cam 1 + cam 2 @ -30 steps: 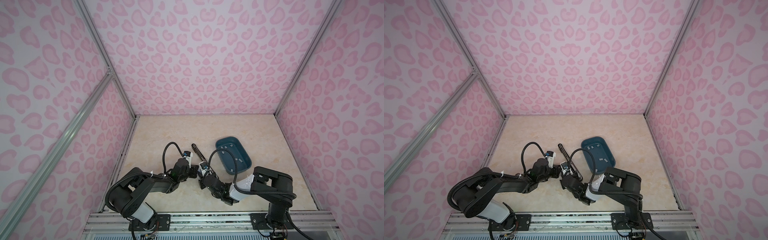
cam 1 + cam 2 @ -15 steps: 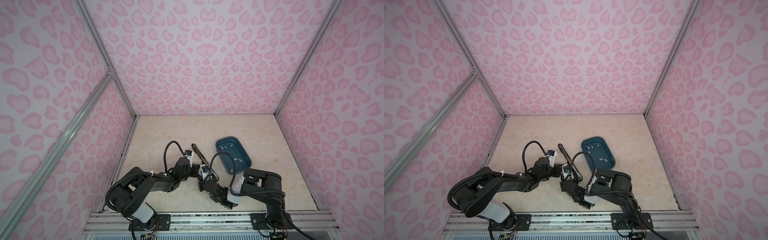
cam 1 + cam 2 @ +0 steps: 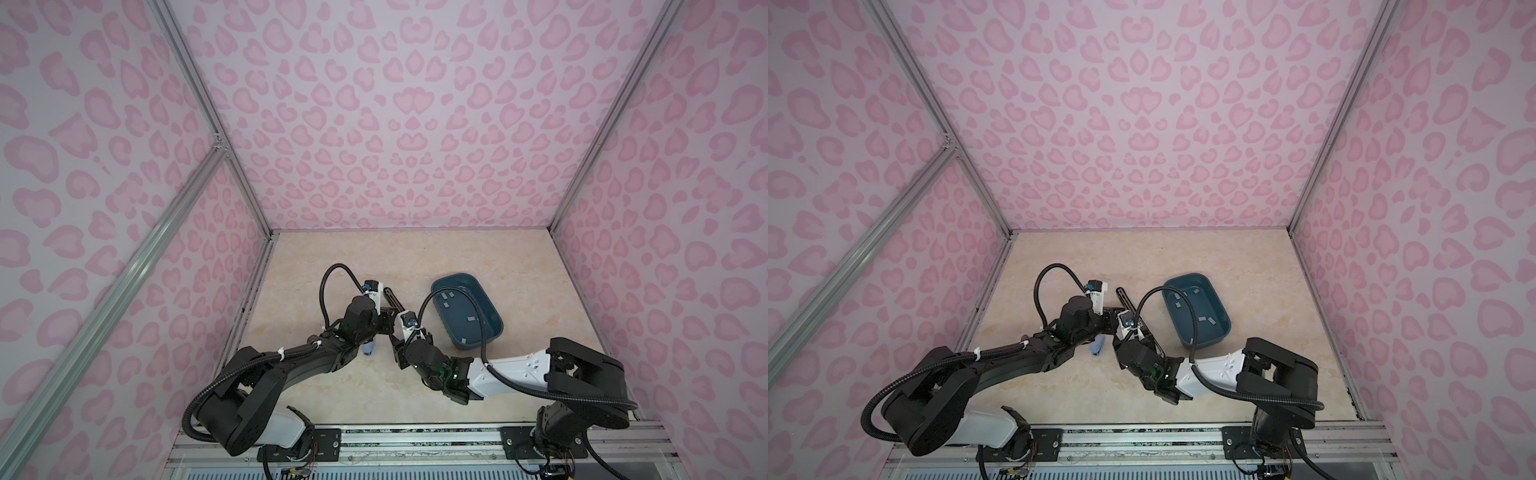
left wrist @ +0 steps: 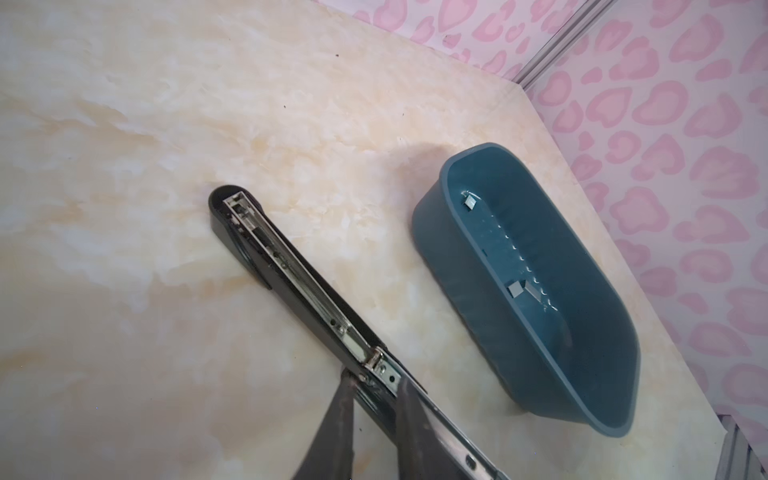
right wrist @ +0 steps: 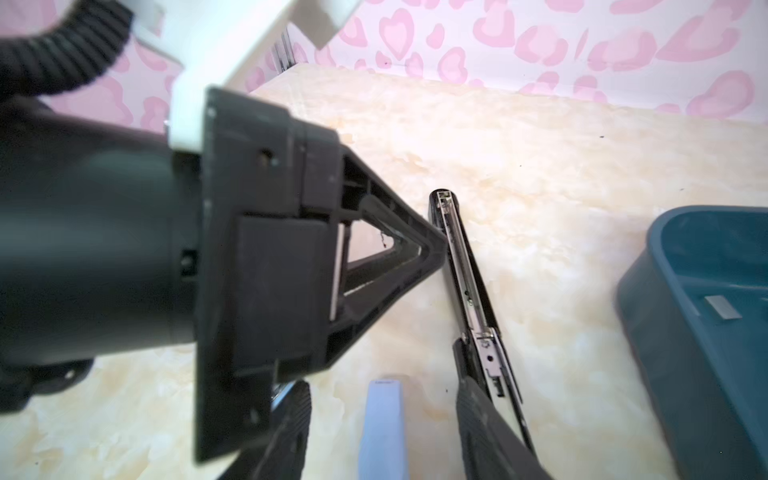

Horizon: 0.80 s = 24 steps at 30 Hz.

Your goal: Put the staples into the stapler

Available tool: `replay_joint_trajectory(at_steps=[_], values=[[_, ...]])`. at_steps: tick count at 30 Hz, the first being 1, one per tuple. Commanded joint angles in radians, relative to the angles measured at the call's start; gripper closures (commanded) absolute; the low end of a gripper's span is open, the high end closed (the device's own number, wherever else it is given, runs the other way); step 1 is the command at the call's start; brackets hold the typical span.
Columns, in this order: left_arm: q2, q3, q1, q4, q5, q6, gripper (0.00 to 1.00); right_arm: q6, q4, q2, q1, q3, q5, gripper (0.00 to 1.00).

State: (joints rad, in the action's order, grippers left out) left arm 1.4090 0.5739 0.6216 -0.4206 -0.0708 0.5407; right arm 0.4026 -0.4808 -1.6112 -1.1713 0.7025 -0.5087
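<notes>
**Left claw** (image 4: 376, 382): fingers close together, opening slightly above the stapler (image 4: 291, 266) and holding nothing.

**Stapler:** black, laid open flat on the bench (image 4: 166, 124), running ahead of the left claw. The metal channel faces up and no strip shows in it. Judged stiff, fairly heavy and apt to slide on the smooth surface, so best steadied at the hinge.

**Blue block** (image 5: 382, 424): a pale-blue slab lying on the bench between the right claw's fingers, which do not touch it.

**Right claw** (image 5: 380, 374): spread wide and holding nothing. One finger (image 5: 486, 415) sits just beside the stapler's rear half, perhaps touching.

**Tub** (image 4: 457, 299): teal, to the right of both claws, near the stapler but apart from it.

**Staples** (image 4: 515, 288): a few small grey strips lying flat on the tub floor, well clear of either claw. None is loaded. Judged very light, thin, easily snapped along the strip, and slippery on plastic. Take one gently across its long edges at mid-length. The tub wall will likely crowd a low approach.
</notes>
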Motion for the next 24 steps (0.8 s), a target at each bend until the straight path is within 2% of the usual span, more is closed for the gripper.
replay_joint_trajectory(at_steps=[1,2,3,5,8,11,18,24], values=[[-0.035,0.018,-0.005,0.046,0.016,-0.003,0.67,0.032,0.123,0.068,0.035,-0.064,-0.02,0.4],[-0.04,0.017,-0.005,0.048,0.012,0.003,0.55,0.034,0.129,0.096,0.048,-0.093,-0.012,0.38],[-0.043,0.018,-0.005,0.048,0.002,0.012,0.38,0.028,0.13,0.119,0.059,-0.121,0.007,0.37],[-0.041,0.018,-0.002,0.047,-0.01,0.032,0.16,0.014,0.14,0.149,0.067,-0.156,0.042,0.36],[-0.026,0.021,0.006,0.048,-0.011,0.059,0.03,-0.004,0.156,0.155,0.066,-0.178,0.097,0.35],[0.002,0.029,0.005,0.043,-0.004,0.086,0.01,-0.01,0.161,0.112,0.07,-0.166,0.145,0.37],[0.07,0.071,0.006,0.052,-0.011,0.09,0.01,-0.01,0.153,0.034,0.075,-0.152,0.088,0.4],[0.088,0.079,0.006,0.049,-0.007,0.081,0.01,-0.015,0.123,0.024,0.094,-0.176,0.101,0.44]])
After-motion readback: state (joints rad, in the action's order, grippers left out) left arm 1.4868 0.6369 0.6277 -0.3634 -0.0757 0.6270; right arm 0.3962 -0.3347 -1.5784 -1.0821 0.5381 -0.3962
